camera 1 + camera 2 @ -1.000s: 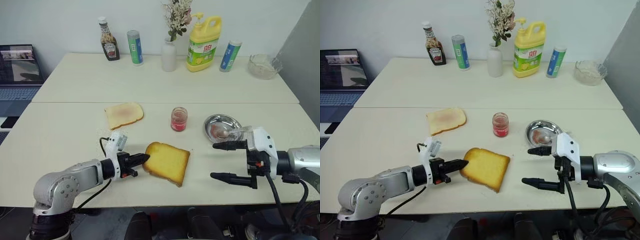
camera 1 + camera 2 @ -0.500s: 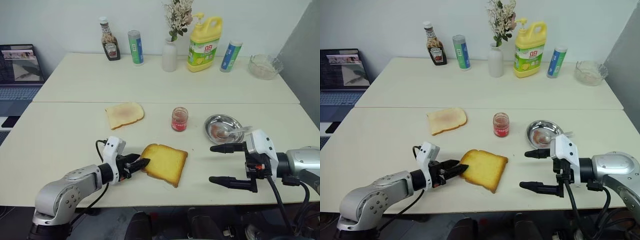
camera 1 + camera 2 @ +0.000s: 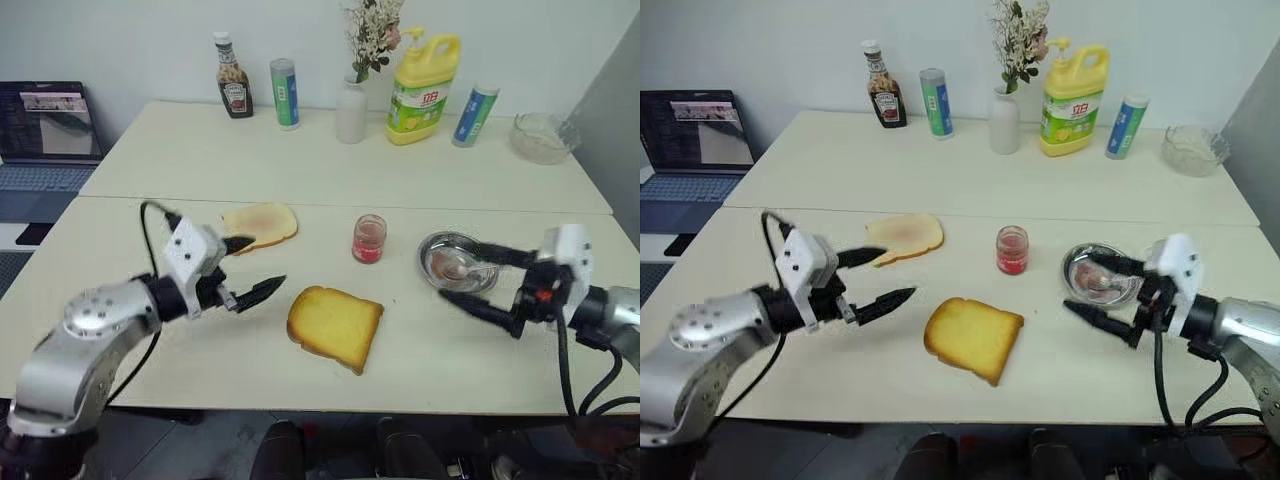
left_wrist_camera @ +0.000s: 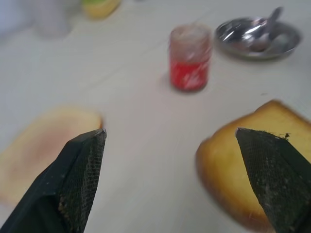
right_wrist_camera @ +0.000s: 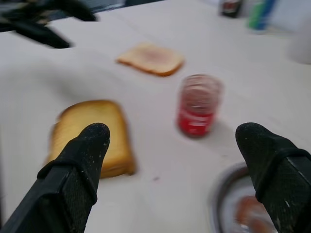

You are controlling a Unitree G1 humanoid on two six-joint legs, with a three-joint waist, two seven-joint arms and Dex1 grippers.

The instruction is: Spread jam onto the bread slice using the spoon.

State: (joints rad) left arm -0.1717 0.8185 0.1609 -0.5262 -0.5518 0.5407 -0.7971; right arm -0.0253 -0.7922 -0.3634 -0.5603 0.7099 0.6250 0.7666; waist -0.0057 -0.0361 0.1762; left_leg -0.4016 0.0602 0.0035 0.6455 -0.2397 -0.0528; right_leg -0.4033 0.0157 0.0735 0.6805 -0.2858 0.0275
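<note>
Head views: the bread slice (image 3: 335, 326) lies flat at the near middle of the cream table (image 3: 300, 170), touched by nothing. The left gripper (image 3: 252, 267) hangs above the table just to its left, jaws spread wide and holding nothing. Behind the slice stands the jam (image 3: 369, 238), lid off, and to its right the round steel dish (image 3: 452, 262) with the spoon (image 3: 1096, 277) lying in it. The right gripper (image 3: 478, 279) sits level at the dish, fingers wide apart and empty, one over the dish rim and one on the near side. A thinner slice with a pinkish smear (image 3: 262, 224) lies behind the left gripper.

As I judge it, the bread is placed and the step in hand is fetching the spoon; no jam is on the thick slice yet. The next move calls for the right gripper to dip into the dish and pinch the thin handle, a small, slippery target.

Along the back stand a ketchup bottle (image 3: 233, 90) and a yellow detergent jug (image 3: 423, 75); their label writing is too small to read.

Left wrist view: its wide black fingers (image 4: 77, 174) frame the jam jar, the dish and spoon beyond, and a corner of the bread.

Right wrist view: its spread fingers (image 5: 77, 165) frame the bread, the jam and the dish rim.
</note>
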